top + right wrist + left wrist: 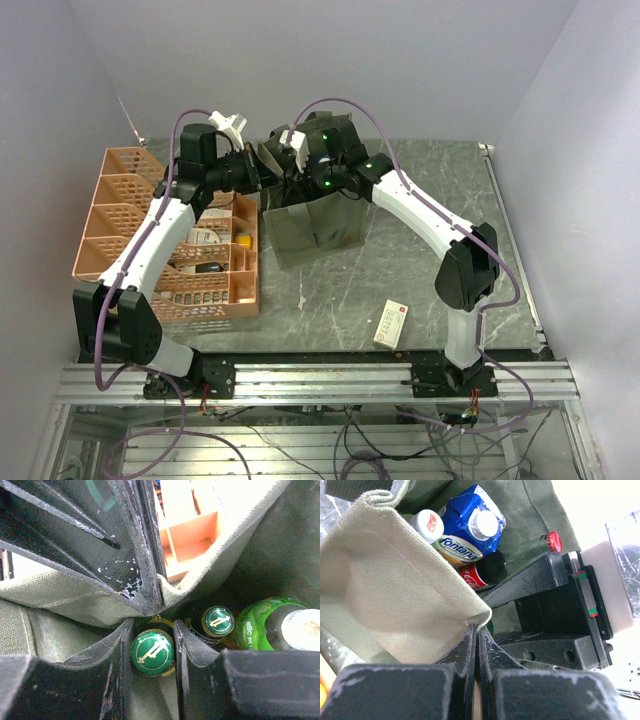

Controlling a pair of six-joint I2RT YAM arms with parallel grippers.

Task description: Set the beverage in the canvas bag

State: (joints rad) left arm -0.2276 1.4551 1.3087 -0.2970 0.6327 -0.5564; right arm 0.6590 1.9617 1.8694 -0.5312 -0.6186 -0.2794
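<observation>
The olive-green canvas bag [312, 222] stands upright mid-table. My left gripper [255, 172] is shut on the bag's left rim [420, 585], its fingertips [470, 635] pinching the fabric edge. My right gripper [297, 168] is down inside the bag. In the right wrist view it [152, 625] is shut on the neck of a green-capped glass bottle [152, 652]. Beside it stand another green-capped bottle [218, 621] and a green plastic bottle [260, 625]. The left wrist view shows a blue Fontana carton [465, 525] and a red-capped Coca-Cola bottle [535, 547] in the bag.
A salmon-pink lattice crate [120, 200] with a few small things left in it stands left of the bag, close against it. A small white box [390, 324] lies near the front edge at right. Grey walls close in on the left, back and right.
</observation>
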